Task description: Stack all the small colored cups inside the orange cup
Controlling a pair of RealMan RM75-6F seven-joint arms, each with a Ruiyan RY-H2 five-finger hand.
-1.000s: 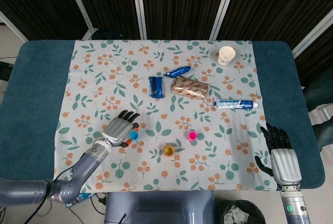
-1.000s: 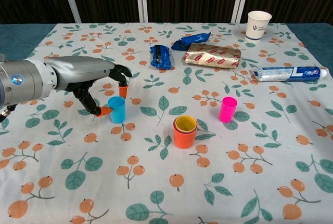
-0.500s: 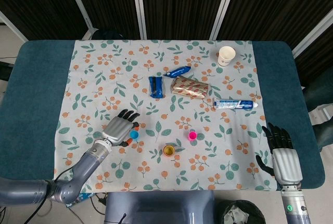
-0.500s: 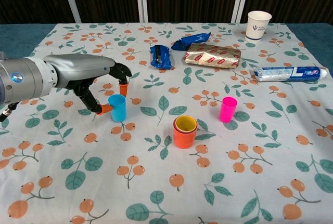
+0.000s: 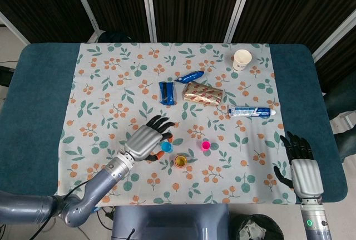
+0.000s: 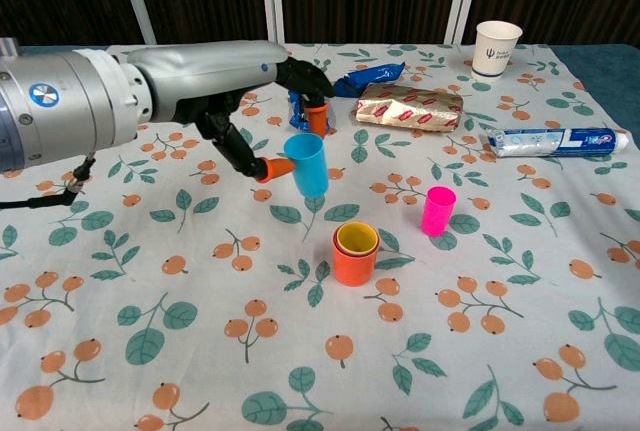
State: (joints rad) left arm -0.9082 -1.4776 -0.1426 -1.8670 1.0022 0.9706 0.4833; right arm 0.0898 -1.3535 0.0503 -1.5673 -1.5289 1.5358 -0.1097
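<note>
My left hand point(image 6: 255, 101) point(image 5: 146, 141) pinches the small blue cup point(image 6: 307, 164) point(image 5: 166, 147) between thumb and a finger and holds it in the air, slightly tilted, up and left of the orange cup point(image 6: 355, 254) point(image 5: 181, 161). A yellow cup sits nested inside the orange cup. The pink cup point(image 6: 437, 210) point(image 5: 206, 145) stands upright on the cloth to the right of the orange cup. Far to the right, at the table's front edge, my right hand point(image 5: 301, 165) rests with fingers apart and nothing in it.
Behind the cups lie a blue packet point(image 6: 309, 109), a blue wrapper point(image 6: 365, 78), a gold snack bag point(image 6: 408, 106) and a toothpaste tube point(image 6: 555, 141). A white paper cup point(image 6: 496, 48) stands at the back right.
My left hand has lifted the blue cup off the cloth and carried it right, toward the orange cup. The right hand stayed put.
</note>
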